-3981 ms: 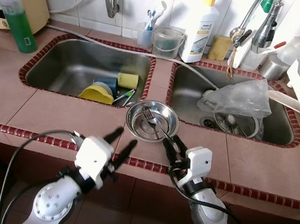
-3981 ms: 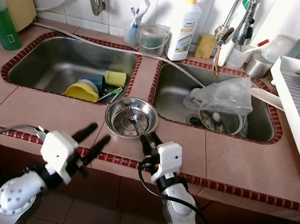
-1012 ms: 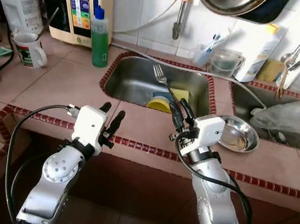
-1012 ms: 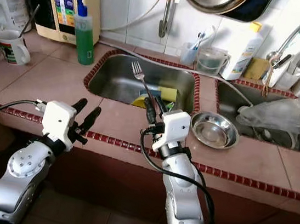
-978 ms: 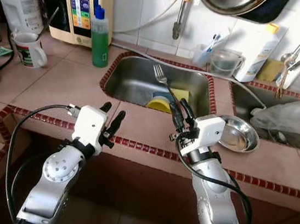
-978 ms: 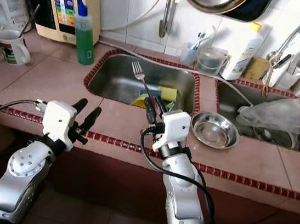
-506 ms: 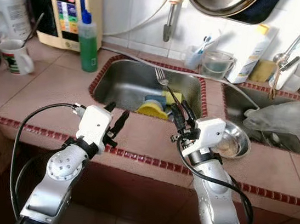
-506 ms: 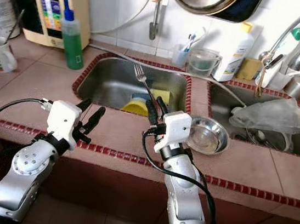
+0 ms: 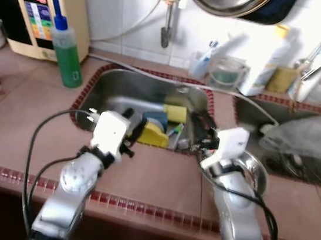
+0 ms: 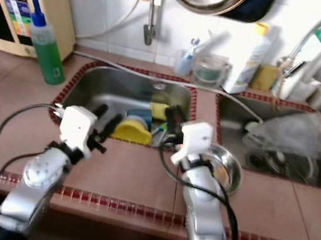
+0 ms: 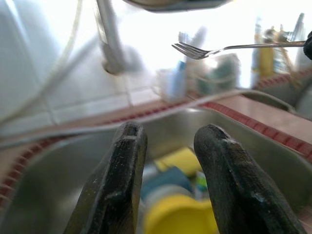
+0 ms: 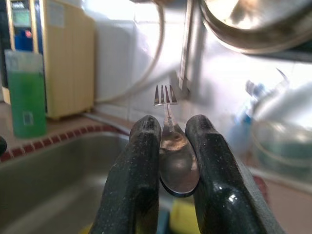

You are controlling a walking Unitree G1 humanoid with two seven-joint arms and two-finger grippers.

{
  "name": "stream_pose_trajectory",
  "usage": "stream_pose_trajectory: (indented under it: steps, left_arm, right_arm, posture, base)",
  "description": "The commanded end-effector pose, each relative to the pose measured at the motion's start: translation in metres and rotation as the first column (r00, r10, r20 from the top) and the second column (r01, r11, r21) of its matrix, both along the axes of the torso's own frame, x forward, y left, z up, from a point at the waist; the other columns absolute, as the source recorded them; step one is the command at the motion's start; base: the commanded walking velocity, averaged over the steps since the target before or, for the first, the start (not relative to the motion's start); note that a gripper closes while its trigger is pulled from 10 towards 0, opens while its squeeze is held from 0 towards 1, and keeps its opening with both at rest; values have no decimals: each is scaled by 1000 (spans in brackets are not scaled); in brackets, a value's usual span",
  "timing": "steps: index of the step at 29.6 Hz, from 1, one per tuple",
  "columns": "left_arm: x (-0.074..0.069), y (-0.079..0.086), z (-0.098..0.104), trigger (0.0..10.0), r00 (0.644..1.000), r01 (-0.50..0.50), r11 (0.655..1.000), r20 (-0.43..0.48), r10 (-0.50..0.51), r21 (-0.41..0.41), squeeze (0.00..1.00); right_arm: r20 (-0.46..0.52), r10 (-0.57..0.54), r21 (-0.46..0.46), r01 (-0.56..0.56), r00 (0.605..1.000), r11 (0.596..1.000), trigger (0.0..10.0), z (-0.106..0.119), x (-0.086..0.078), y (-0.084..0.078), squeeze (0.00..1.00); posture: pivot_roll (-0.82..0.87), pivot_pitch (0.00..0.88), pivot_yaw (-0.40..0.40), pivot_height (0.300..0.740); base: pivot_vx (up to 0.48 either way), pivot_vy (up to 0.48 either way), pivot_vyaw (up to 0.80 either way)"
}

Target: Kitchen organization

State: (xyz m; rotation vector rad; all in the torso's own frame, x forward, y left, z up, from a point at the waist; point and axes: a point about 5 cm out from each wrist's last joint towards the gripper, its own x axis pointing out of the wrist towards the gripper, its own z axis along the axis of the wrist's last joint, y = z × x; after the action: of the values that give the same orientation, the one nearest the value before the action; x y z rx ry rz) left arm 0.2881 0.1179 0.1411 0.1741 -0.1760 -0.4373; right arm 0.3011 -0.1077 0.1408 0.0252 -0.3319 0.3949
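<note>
Right wrist view — right hand [image 12: 170, 146] pinched on slim silver fork [image 12: 165, 100], tines up.

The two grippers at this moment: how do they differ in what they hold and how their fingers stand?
The right gripper is shut on a fork, handle pinched between its fingers and tines pointing away; the left gripper holds nothing, with a clear gap between its fingers. The right gripper reaches out above the left sink, while the left gripper sits at that sink's near rim. Both have two long black fingers and point toward the same basin.
</note>
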Motion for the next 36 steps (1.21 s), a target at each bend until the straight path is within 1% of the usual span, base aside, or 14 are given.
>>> stream_pose_trajectory:
  steps: [1, 2, 4, 10, 13, 19, 23, 25, 27, 29, 30, 31, 36]
  left_arm:
    - [0, 6, 1, 10000, 1000, -12, 1000, 3, 12, -5, 0]
    - [0, 6, 1, 10000, 1000, -12, 1000, 3, 12, -5, 0]
    - [-1, 4, 2, 10000, 1000, 1, 1000, 1, 0, -31, 0]
    - [-2, 1, 2, 10000, 1000, 24, 1000, 6, -24, -11, 0]
    - [-4, -3, 1, 10000, 999, 52, 999, 3, -52, -3, 0]
    - [-13, -12, -1, 10000, 990, 140, 990, -6, -140, 16, 0]
    - [-16, -14, -3, 10000, 988, 156, 987, -10, -156, 22, 0]
    - [-21, -17, -5, 10000, 983, 185, 982, -16, -184, 36, 0]
    - [-21, -17, -5, 10000, 983, 185, 982, -16, -184, 36, 0]
    - [-23, -19, -6, 10000, 980, 199, 979, -23, -198, 38, 0]
    - [-28, -21, -7, 10000, 976, 217, 975, -31, -216, 36, 0]
    - [-39, -26, -9, 10000, 962, 269, 963, -55, -267, 36, 0]
    - [-44, -28, -10, 10000, 951, 305, 951, -71, -301, 46, 0]
  right_arm:
    - [17, 22, 8, -22, 1000, 1000, 10000, 5, 0, 8, 0]
    - [17, 22, 8, -22, 1000, 1000, 10000, 5, 0, 8, 0]
    - [6, 19, 9, -19, 1000, 1000, 10000, 3, -1, 8, 0]
    - [-9, 14, 7, -14, 1000, 1000, 10000, -1, -2, 6, 0]
    - [-38, -8, -7, 7, 999, 1000, 10000, -6, -1, 1, 0]
    - [-118, -102, -50, 97, 988, 994, 10000, -14, 6, -13, 0]
    - [-136, -117, -55, 110, 984, 992, 10000, -16, 7, -15, 0]
    - [-173, -131, -55, 123, 976, 991, 10000, -20, 7, -20, 0]
    - [-173, -131, -55, 123, 976, 991, 10000, -20, 7, -20, 0]
    - [-187, -138, -58, 130, 973, 990, 10000, -22, 7, -23, 0]
    - [-196, -146, -62, 136, 970, 989, 10000, -23, 6, -26, 0]
    - [-209, -164, -92, 148, 964, 985, 10000, -26, 6, -37, 0]
    - [-223, -161, -105, 141, 961, 984, 10000, -25, 8, -41, 0]
  posture:
    - [7, 13, -28, 740]
    - [7, 13, -28, 740]
    - [7, 15, -30, 740]
    - [8, 15, -31, 740]
    - [8, 16, -30, 740]
    - [3, 23, -29, 740]
    - [1, 30, -29, 740]
    - [-3, 43, -25, 740]
    - [-3, 43, -25, 740]
    - [-6, 51, -20, 740]
    - [-16, 76, -9, 740]
    - [-24, 99, 1, 740]
    - [-30, 133, 8, 740]
  base:
    - [0, 0, 0]
    - [0, 0, 0]
    - [0, 0, 0]
    - [0, 0, 0]
    - [0, 0, 0]
    - [0, 0, 0]
    - [0, 0, 0]
    - [0, 0, 0]
    - [0, 0, 0]
    - [0, 0, 0]
    - [0, 0, 0]
    - [0, 0, 0]
    - [0, 0, 0]
